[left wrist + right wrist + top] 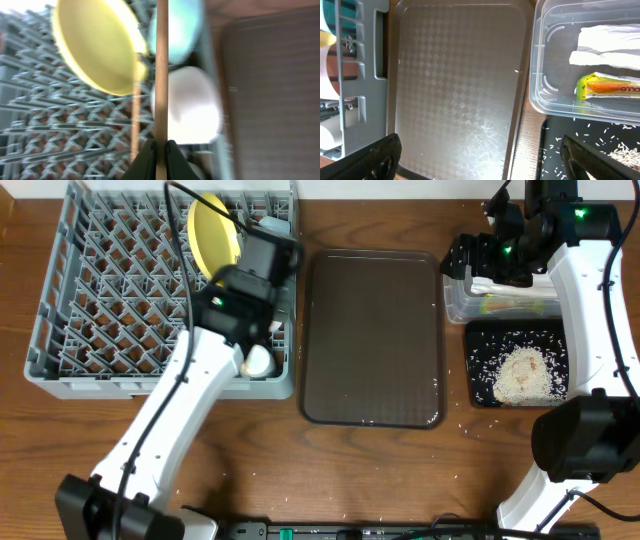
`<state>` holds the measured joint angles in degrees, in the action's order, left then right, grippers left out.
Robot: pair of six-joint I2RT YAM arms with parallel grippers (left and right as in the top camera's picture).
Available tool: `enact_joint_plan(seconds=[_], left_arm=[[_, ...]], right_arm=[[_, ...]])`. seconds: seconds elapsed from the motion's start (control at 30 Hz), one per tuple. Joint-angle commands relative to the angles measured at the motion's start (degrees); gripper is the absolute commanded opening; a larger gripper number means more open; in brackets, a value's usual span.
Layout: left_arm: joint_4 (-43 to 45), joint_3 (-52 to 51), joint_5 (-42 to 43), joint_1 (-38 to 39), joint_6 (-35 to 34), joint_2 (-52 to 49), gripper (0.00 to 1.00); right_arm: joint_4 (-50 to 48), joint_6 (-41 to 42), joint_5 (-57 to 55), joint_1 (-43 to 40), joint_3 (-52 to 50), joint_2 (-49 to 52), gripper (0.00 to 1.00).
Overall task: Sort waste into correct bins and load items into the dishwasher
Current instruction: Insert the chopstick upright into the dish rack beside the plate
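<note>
Chopsticks (161,75) run straight out from left claw (161,150) (clamped) over rack (50,125).

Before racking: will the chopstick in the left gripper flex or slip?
The chopstick looks like thin smooth wood: probably stiff and light. The left gripper pinches it with most length sticking out, so it may pivot.

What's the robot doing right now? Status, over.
Left fingers shut on chopstick over rack. Right fingers open, empty. Napkin, wrapper in tub; rice in black tray. Plate, blue bowl close by.
</note>
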<state>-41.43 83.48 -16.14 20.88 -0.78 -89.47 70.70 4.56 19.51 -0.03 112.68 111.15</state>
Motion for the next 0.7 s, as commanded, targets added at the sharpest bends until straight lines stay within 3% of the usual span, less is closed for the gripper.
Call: enact_joint_plan(seconds=[0.0,0.23,0.43,0.53,0.6,0.63,0.67], left_arm=[[1.27,-0.76,-2.56,-5.66,5.7,-3.06,0.07],[4.02,-0.76,0.52,-9.64,10.6,-7.5,0.08],[4.61,-0.76,0.63,-9.68,10.4,-10.97,0.08],[4.63,-0.76,0.61,-9.73,9.03,-11.87,0.17],[4.63,-0.76,0.61,-9.73,8.98,-12.02,0.31],[4.63,-0.76,0.55,-9.73,8.55,-12.02,0.45],[4.63,-0.76,0.35,-9.73,7.89,-12.0,0.48]], right_arm=[[0.02,0.11,0.2,1.18,0.02,-0.24,0.99],[0.02,0.11,0.2,1.18,0.04,-0.24,0.99],[0.02,0.11,0.2,1.18,0.02,-0.24,0.99],[0.02,0.11,0.2,1.18,0.02,-0.24,0.99],[0.02,0.11,0.2,1.18,0.02,-0.24,0.99],[0.02,0.09,0.2,1.18,0.02,-0.24,0.99],[0.02,0.11,0.2,1.18,0.02,-0.24,0.99]])
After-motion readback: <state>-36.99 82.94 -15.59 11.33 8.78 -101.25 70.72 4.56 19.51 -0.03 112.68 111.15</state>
